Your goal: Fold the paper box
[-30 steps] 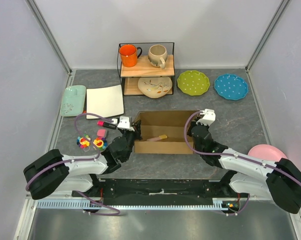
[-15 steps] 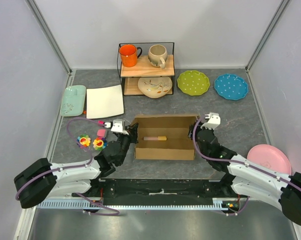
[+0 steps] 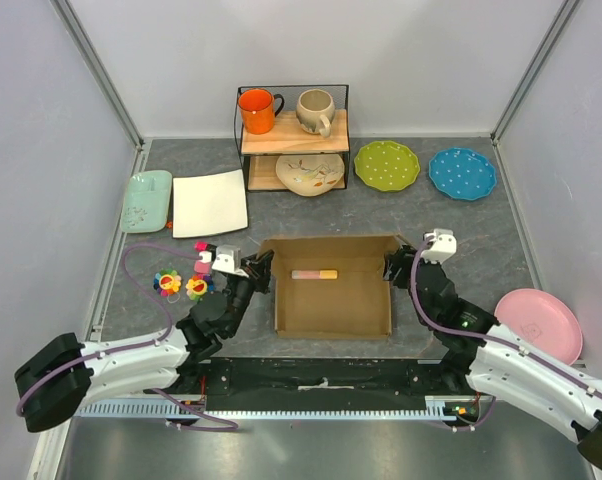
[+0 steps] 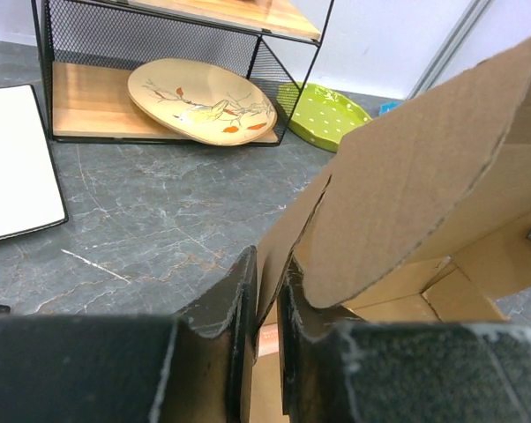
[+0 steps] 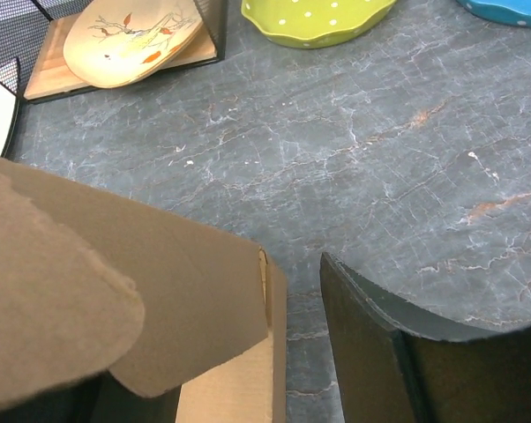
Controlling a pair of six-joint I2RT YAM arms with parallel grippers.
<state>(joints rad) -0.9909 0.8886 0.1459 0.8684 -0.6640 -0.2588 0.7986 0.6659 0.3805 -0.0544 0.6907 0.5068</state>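
Paper box [image 3: 331, 300] of plain brown cardboard lies opened on the grey worktop [image 3: 461, 225] between the two arms, with a pink-and-yellow stick [image 3: 313, 273] on its floor. Left claw [image 3: 263, 264] is clamped on the box's left flap, the card pinched between its fingers [image 4: 226, 304]. Right claw [image 3: 390, 266] has its jaws apart astride the right corner, one finger [image 5: 362, 344] clear of the card. Half a second ago the near wall stood upright; it now looks laid flat toward the arms, and both claws have drawn nearer the bases.
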